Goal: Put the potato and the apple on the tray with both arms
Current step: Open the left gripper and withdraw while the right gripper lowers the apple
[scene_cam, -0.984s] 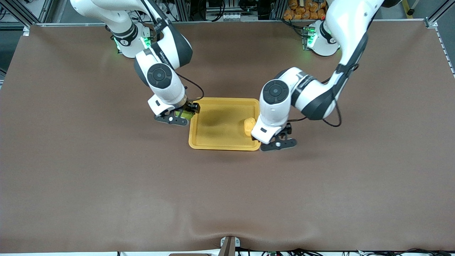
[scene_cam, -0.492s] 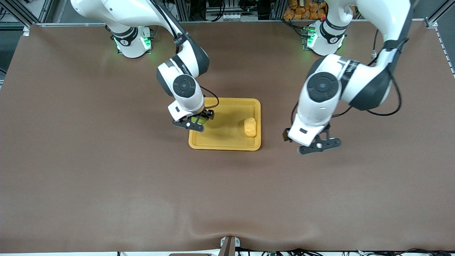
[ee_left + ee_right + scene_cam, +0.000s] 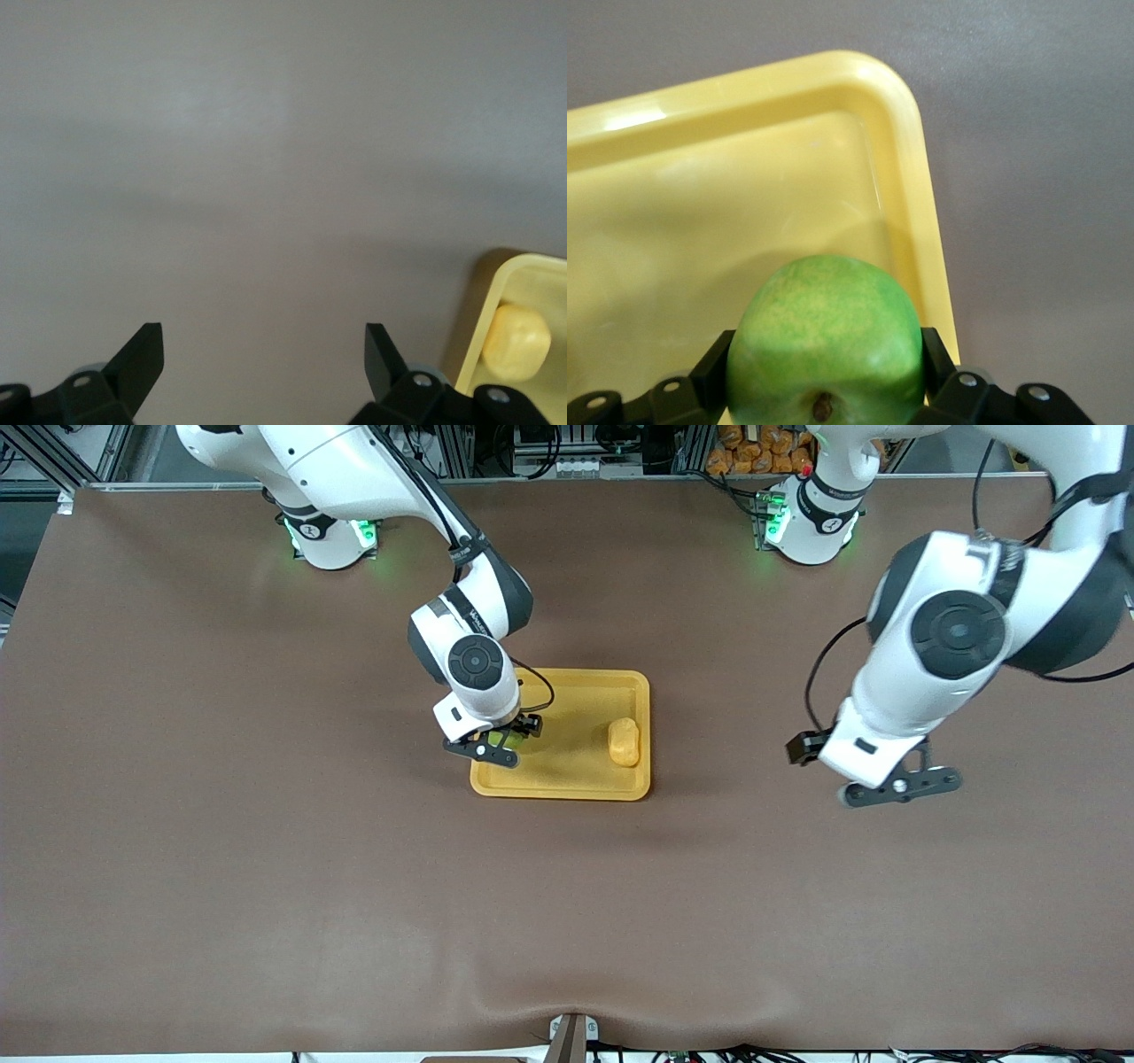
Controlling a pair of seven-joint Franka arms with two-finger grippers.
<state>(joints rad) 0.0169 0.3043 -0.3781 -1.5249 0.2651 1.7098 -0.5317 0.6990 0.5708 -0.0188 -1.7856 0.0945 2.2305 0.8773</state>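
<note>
2 arms work over the brown table (image 3: 266,850). The right gripper (image 3: 498,742) is clamped on the green apple (image 3: 824,341), held just above the yellow tray (image 3: 567,784) at the tray's end toward the right arm, inside the rim. The potato (image 3: 625,741) lies on the tray, close to its rim on the left arm's side. The left gripper (image 3: 264,359) hangs over bare table toward the left arm's end, well apart from the tray, its fingers (image 3: 142,354) spread wide and holding nothing.
</note>
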